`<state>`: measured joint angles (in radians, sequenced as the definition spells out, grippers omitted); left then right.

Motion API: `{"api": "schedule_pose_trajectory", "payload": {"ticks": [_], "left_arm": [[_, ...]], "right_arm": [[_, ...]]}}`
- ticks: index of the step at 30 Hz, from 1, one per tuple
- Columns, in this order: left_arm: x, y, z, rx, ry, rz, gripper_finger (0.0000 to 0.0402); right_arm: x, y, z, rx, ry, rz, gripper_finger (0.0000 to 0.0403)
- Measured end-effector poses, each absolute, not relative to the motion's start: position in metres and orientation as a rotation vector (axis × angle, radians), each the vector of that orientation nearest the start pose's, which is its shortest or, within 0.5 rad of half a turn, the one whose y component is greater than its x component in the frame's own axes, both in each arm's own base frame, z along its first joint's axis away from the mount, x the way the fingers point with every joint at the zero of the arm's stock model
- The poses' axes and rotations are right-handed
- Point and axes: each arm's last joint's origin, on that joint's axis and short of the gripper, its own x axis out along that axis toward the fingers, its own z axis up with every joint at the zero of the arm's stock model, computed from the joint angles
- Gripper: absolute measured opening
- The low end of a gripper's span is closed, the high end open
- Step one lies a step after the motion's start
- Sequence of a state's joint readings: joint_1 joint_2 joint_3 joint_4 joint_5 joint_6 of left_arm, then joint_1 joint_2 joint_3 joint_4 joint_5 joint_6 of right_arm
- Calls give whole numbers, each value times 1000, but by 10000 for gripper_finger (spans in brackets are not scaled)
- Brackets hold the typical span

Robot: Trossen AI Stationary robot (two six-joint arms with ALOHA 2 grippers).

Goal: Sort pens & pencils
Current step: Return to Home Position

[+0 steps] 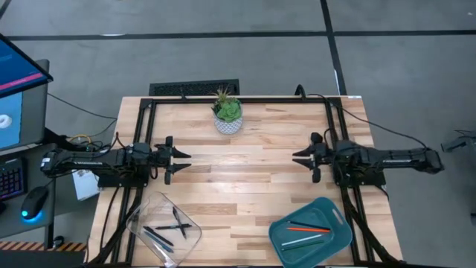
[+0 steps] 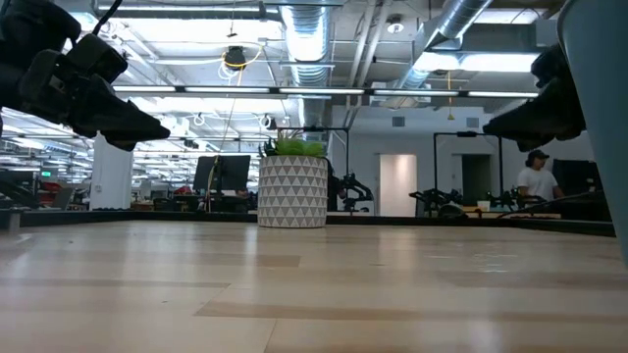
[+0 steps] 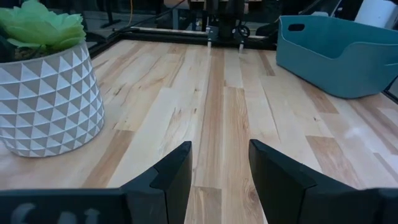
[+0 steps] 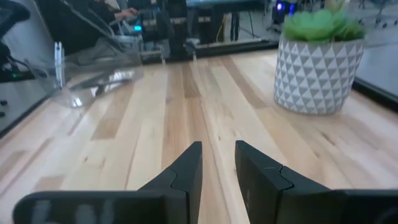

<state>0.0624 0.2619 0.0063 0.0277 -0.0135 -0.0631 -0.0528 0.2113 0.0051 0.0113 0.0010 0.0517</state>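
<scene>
Closest to the front edge sit the two bins. The transparent bin (image 1: 143,212) lies skewed by the front left corner of the table (image 1: 253,186), and the blue bin (image 1: 332,211) is by the front right corner. Several dark pens (image 1: 178,221) lie loose and crossed in the clear one. An orange-red pencil (image 1: 305,228) and a paler pencil (image 1: 306,239) just beside it lie flat in the blue one.

Farther back, the left gripper (image 1: 183,161) hangs raised above the wood just inside the left rail. Its fingers are parted with a clear gap and hold nothing. The right gripper (image 1: 297,161) mirrors it on the right side, with its fingers closer together but still apart, also holding nothing. They point at each other across a broad stretch of planks, well apart. A plant pot (image 1: 227,119) stands at the middle of the back edge, behind the line between them.
</scene>
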Motion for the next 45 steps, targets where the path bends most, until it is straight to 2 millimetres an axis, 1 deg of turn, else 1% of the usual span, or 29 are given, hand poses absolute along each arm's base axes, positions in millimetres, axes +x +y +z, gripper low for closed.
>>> {"api": "schedule_pose_trajectory", "payload": {"ticks": [8, 13, 20, 22, 27, 33, 45], "left_arm": [[111, 7, 146, -73, 225, 83, 149], [111, 7, 146, -69, 225, 83, 149], [111, 7, 146, -69, 226, 83, 149], [111, 7, 146, -69, 226, 83, 149], [111, 7, 146, -69, 225, 83, 149], [111, 7, 146, -24, 227, 78, 149], [111, 7, 146, -9, 228, 76, 149]], "right_arm": [[112, -6, 143, 59, 261, -61, 118], [112, -6, 143, 59, 258, -61, 118], [113, -6, 150, 34, 183, -57, 118], [113, -6, 150, 53, 182, -58, 118], [113, -6, 150, 83, 186, -61, 118], [112, -6, 145, 32, 238, -57, 118], [112, -6, 142, 33, 265, -57, 118]]}}
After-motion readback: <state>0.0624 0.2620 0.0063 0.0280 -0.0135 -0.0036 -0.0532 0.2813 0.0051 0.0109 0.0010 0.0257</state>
